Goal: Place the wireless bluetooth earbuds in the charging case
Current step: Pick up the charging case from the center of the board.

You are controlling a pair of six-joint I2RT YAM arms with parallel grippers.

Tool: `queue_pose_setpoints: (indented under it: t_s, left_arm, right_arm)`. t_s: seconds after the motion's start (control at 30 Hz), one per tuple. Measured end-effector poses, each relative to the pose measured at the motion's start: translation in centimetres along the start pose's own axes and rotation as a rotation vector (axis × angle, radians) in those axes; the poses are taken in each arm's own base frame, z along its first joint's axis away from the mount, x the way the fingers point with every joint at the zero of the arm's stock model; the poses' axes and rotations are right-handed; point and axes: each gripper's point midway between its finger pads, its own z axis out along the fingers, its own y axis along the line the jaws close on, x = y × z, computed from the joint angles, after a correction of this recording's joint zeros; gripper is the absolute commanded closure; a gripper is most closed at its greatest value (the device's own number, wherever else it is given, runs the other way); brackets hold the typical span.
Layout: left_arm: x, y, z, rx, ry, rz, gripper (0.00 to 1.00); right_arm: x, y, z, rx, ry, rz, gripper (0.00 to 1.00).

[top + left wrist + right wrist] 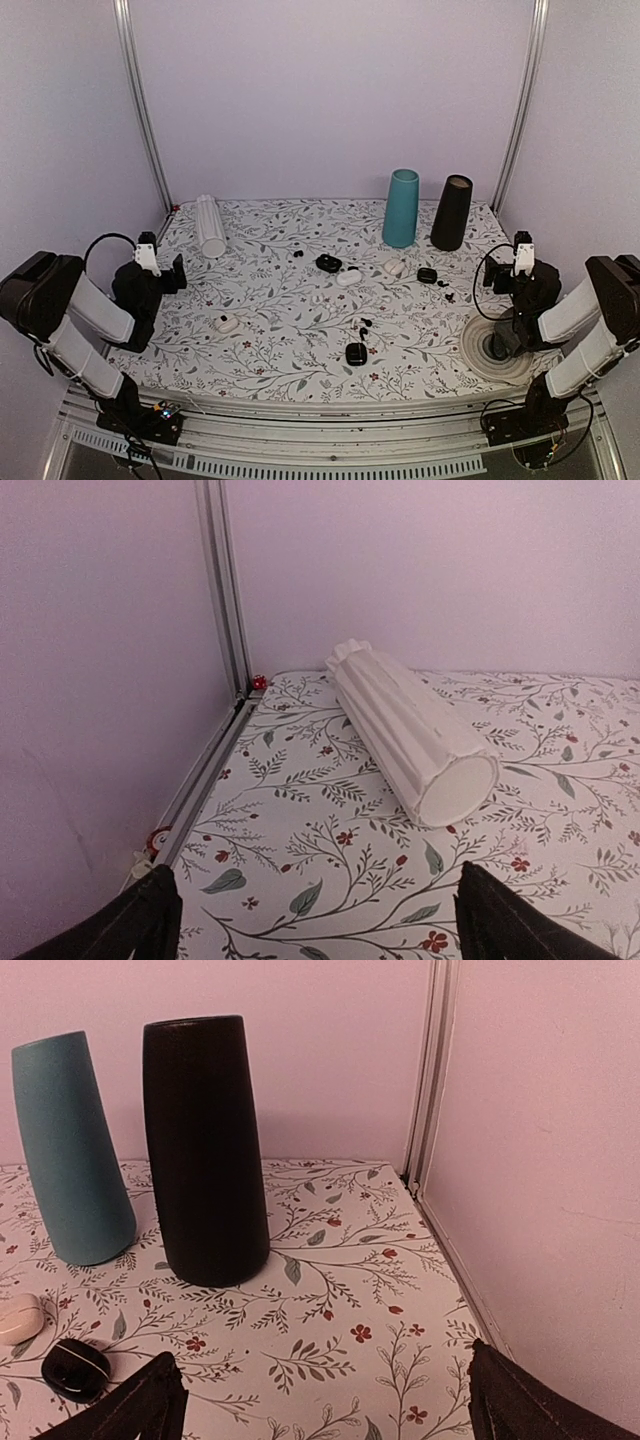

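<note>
Black-jointed arms point(95, 312), pale grey links; looping black cables point(108, 237).

Black vase point(205, 1150) and teal vase point(72, 1150) stand behind a black case point(77, 1370).

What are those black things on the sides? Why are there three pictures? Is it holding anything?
Those are two robot arms, the left arm and the right arm, bolted at the table's near edge. Each ends in two-fingered jaws, like a pincer. The big picture looks down from above and behind them. The other two come from small cameras on the wrists, so the dark tips at the bottom corners are each arm's own jaws. Both pairs are open and hold nothing. On the flowery cloth lie small charging cases, such as a black case and a white case, and tiny earbuds like this black earbud. A white ribbed vase lies on its side; a teal vase and a black vase stand upright at the back.
</note>
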Motion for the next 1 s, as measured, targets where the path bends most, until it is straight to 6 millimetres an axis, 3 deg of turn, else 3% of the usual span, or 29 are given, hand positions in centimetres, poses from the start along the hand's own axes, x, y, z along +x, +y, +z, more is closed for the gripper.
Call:
queue_pose_setpoints:
  t_s: [0.27,0.37,0.43,0.5,0.6,0.63,0.67,0.73,0.87,1.0]
  left_arm:
    - [-2.6,1.3,-0.4,-0.087,-0.102,-0.006,0.04]
    - [-4.1,0.8,-0.5,-0.139,-0.116,0.017,0.04]
    - [-7.1,-0.4,0.3,-0.127,-0.141,0.000,0.04]
    - [-12.0,-1.9,1.5,-0.086,-0.172,-0.060,0.04]
    - [-20.1,-3.6,1.8,0.007,-0.247,-0.181,0.04]
    - [-21.4,-3.8,1.5,0.030,-0.260,-0.214,0.04]
    - [-22.4,-3.9,1.1,0.053,-0.265,-0.251,0.04]
    - [-22.3,-4.3,0.8,0.105,-0.232,-0.298,0.04]
    - [-18.5,-6.4,1.9,0.215,-0.034,-0.315,0.04]
    - [-15.8,-11.1,1.8,0.330,0.159,-0.292,0.04]
  right_arm:
    - [-1.7,0.1,0.1,0.001,-0.043,0.018,0.01]
    - [-5.5,0.7,1.5,-0.009,-0.069,0.020,0.01]
    - [-9.7,1.4,2.6,-0.022,-0.103,0.032,0.01]
    - [-14.2,2.9,3.2,-0.035,-0.134,0.047,0.01]
    - [-18.3,7.4,2.8,-0.094,-0.122,0.047,0.01]
    - [-19.0,9.0,2.4,-0.110,-0.108,0.042,0.01]
    - [-19.1,10.0,2.1,-0.119,-0.085,0.036,0.01]
    - [-17.8,10.5,1.6,-0.102,-0.018,0.057,0.01]
    - [-13.3,8.7,1.3,-0.030,0.144,0.130,0.01]
    - [-11.0,9.8,-0.7,-0.105,0.225,0.222,0.01]
